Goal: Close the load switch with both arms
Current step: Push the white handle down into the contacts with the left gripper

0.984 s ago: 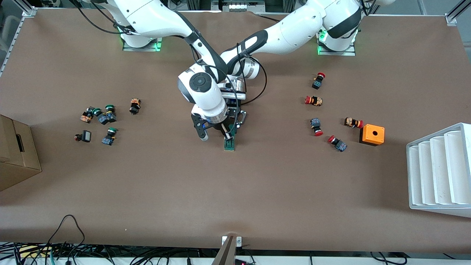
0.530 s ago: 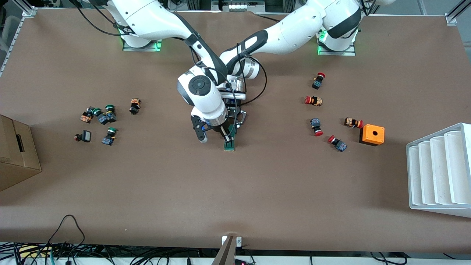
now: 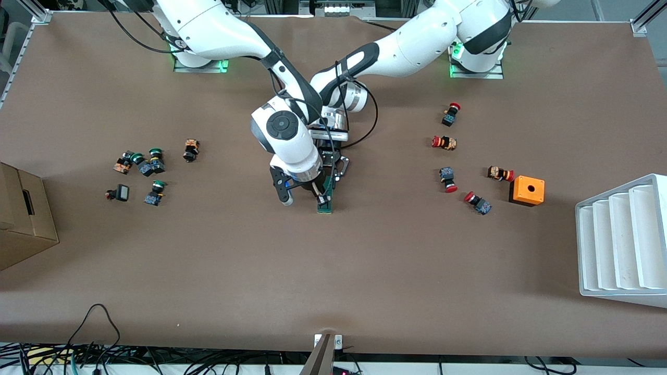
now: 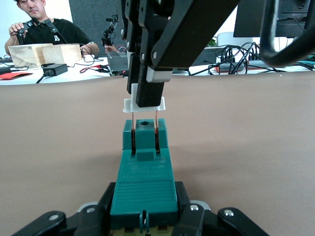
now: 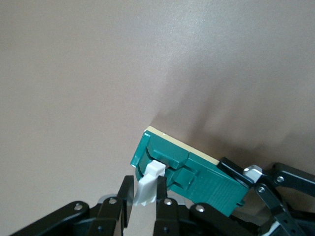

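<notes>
The load switch, a narrow dark-green block, lies on the brown desk at mid-table, between the cluster of green-capped buttons toward the right arm's end and the red-capped buttons and orange box toward the left arm's end. The left gripper is clenched on the end of the switch body, anchoring it flat. The right gripper is pinched on the white tab, which stands raised above the green housing on two thin copper-coloured prongs; the prongs are entered in their slots but the tab is not yet seated.

To do this step well, you keep the left fingers firm so the block neither slides nor tips as force comes on. You drive the tab straight along the line of the prongs, both sides level; any skew would likely bend a prong or jam it in its slot. Press slowly until the tab's underside meets the housing, then release the right fingers before the left. The chief risk, by appearance, is the slender prongs buckling under an off-axis push.
</notes>
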